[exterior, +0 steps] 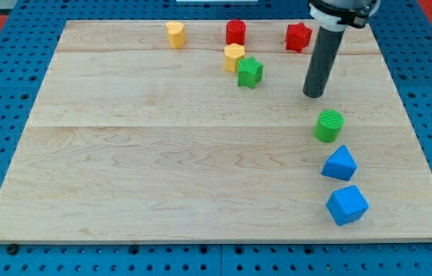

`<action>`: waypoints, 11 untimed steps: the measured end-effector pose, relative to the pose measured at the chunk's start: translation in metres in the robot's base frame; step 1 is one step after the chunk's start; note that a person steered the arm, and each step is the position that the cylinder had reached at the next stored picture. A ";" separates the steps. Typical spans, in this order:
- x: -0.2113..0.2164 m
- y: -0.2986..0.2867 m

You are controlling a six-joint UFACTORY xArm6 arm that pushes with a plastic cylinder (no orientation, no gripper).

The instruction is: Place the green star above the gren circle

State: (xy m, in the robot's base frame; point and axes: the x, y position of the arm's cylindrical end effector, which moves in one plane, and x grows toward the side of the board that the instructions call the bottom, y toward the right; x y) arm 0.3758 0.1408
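The rod's tip [315, 95] carries nothing, resting on the wooden board [124, 153] just beyond the green round block [328, 126]. The green star-shaped block [250, 72] lies to its left and slightly farther, touching a yellow block [234, 56], so the push likely runs rightward.

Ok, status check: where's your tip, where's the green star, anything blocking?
My tip just above green circle, touching nothing. Green star off to view's left, against yellow block. Path between looks clear.
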 end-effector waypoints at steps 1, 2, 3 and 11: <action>0.000 -0.050; 0.000 -0.102; -0.006 -0.140; -0.026 -0.045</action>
